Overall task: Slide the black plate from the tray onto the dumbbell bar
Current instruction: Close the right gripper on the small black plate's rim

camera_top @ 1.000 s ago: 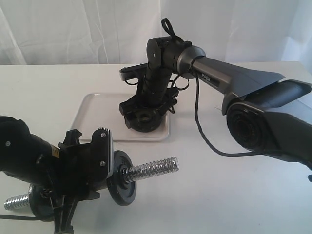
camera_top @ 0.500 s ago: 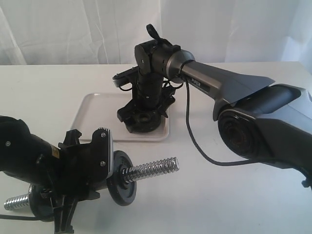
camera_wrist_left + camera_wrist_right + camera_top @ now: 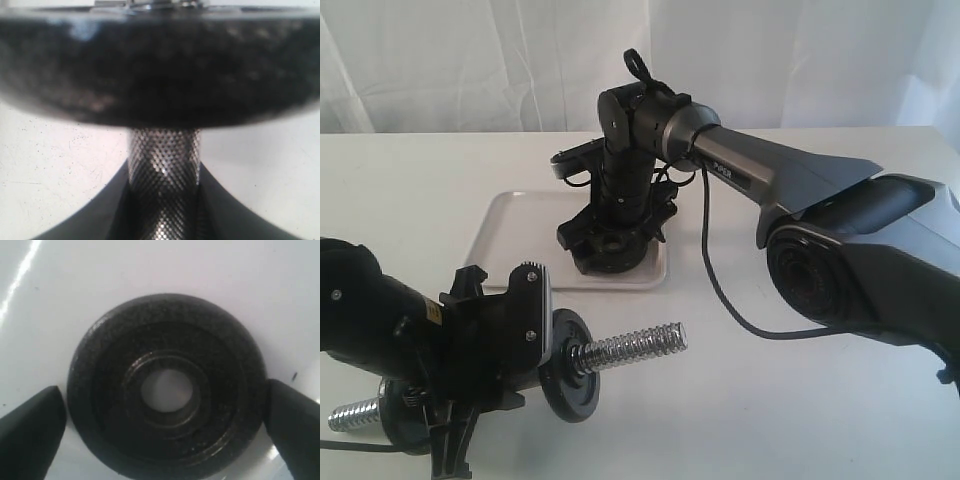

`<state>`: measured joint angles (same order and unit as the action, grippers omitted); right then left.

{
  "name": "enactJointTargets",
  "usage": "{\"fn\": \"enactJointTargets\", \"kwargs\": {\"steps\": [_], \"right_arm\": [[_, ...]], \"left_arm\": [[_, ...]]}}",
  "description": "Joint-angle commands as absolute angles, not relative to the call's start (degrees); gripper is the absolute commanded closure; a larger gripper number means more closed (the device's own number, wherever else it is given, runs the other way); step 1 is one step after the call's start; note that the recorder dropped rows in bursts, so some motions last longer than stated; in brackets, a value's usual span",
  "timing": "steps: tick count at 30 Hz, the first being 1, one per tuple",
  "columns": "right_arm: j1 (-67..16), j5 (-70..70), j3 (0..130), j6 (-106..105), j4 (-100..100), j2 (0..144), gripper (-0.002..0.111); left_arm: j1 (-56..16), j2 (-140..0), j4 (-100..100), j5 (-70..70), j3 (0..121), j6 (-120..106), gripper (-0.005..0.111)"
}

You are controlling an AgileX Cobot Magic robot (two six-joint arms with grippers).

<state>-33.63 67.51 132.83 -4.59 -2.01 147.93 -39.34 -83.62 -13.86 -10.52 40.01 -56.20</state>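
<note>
**Exterior view.** A white table (image 3: 800, 400) fills the lower frame, and a white curtain (image 3: 470, 60) is hung behind it. The right arm (image 3: 790, 175) is shown entering from the right edge and reaching to the upper centre, where its wrist is turned downward. The left arm (image 3: 380, 320) is seen in the lower left corner. The tray (image 3: 505, 225) is laid flat on the table at centre left. The right gripper (image 3: 613, 240) is lowered over its right-hand part. The dumbbell bar (image 3: 635, 345) is shown in the lower left, slightly tilted, with one threaded end directed toward the centre of the frame. Two black discs are carried on it: a mounted disc (image 3: 565, 365) just right of the left arm's wrist, and a second disc (image 3: 405, 420) near the lower left edge. A black cable (image 3: 720, 290) is draped below the right arm.

**Right wrist view.** The black plate (image 3: 100, 385) is seen lying flat on the tray. The claw is spread, with one fingertip set on each side of the rim. Whether the rim is touched cannot be told.

**Left wrist view.** The left gripper (image 3: 164, 215) is shown pinching the knurled middle of the dumbbell bar, just beside a mounted disc.
</note>
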Motion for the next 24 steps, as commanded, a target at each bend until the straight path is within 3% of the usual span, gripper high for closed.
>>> {"fn": "enactJointTargets", "kwargs": {"steps": [1,17,21,24], "right_arm": [[-33.7,70.0,131.3,-4.1,-2.6,151.6,0.004],[-33.7,70.0,131.3,-3.8,1.0,154.4,0.017],[-33.7,70.0,131.3,-3.6,1.0,154.6,0.041],[-33.7,70.0,131.4,-3.6,2.4,153.8,0.072]], "left_arm": [[-39.5,-80.6,-16.3,-7.2,41.3,-55.4,0.107],[-39.5,-80.6,-16.3,-7.2,41.3,-55.4,0.107],[-39.5,-80.6,-16.3,-7.2,41.3,-55.4,0.107],[-39.5,-80.6,-16.3,-7.2,41.3,-55.4,0.107]]}}
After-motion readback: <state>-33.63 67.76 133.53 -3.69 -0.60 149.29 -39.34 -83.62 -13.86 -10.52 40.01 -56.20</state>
